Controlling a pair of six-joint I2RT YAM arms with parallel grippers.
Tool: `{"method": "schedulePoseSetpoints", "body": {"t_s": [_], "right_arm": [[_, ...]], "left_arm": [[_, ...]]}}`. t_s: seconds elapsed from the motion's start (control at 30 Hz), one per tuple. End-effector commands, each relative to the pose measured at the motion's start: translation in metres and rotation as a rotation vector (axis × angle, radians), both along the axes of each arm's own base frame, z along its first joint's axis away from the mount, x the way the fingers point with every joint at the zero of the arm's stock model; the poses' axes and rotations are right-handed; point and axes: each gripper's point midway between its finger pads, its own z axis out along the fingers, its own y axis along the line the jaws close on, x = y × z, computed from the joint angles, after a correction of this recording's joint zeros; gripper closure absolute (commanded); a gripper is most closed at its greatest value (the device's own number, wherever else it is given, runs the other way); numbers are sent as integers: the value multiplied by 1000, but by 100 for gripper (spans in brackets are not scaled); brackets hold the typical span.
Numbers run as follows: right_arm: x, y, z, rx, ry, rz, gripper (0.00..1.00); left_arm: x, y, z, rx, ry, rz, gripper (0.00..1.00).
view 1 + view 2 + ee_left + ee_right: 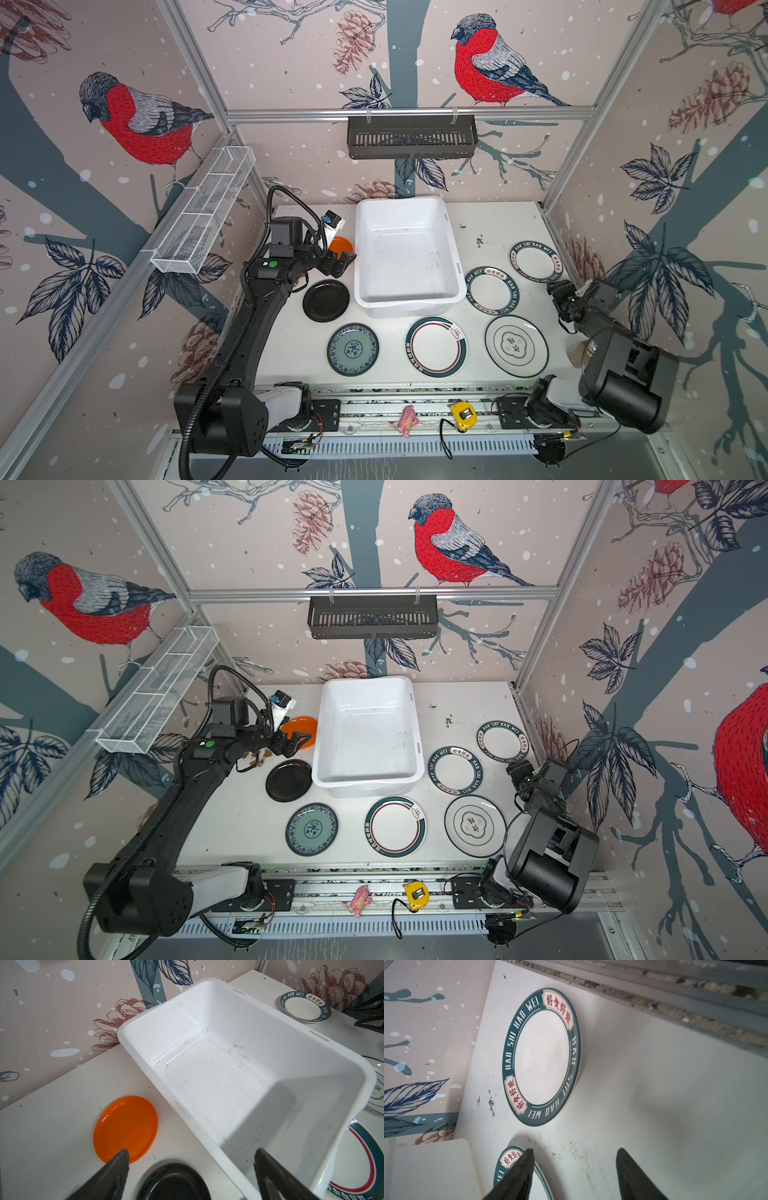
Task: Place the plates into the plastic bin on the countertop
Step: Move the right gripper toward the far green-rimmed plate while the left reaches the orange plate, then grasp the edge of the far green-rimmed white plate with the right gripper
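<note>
In a top view, the orange plate (341, 244) is lying at 12 o'clock of the left gripper (343, 264), with the plastic bin (405, 257) at 3 o'clock. This gripper is standing wide apart, gripping nothing. The right gripper (554, 288) is gaping empty, with a lettered plate (536, 259) at 11 o'clock.

We see two glossy black arms, the left arm (253, 324) trailing a ribbed black cable conduit (286, 192) and wearing a round green sticker (272, 264). The right arm (619, 361) shows neither. Both have white base links (286, 400) on black mounting plates (326, 411), and the fingers (116, 1174) are dark, matte, tapered wedges.
</note>
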Motion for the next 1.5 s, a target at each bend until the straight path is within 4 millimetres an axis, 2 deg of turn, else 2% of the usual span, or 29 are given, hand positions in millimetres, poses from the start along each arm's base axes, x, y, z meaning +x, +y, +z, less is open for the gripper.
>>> {"method": "schedulePoseSetpoints", "body": {"t_s": [0.0,0.27,0.57,0.7,1.03,1.47], "right_arm": [[9,4,-1,23,-29,34,39],[13,3,-9,58,-31,2,42],[17,-2,-14,106,-62,-88,43],[20,-3,-17,127,-70,-105,44],[24,-5,-21,138,-72,-108,44],[35,-9,-25,157,-78,-107,46]], "left_arm": [[2,-7,5,-8,-42,-49,7],[9,-15,9,-41,-56,-75,7],[17,-16,10,-43,-57,-69,7],[27,-7,26,-55,-59,15,7],[27,-7,49,-102,-60,50,7],[25,-14,46,-133,-52,10,7]]}}
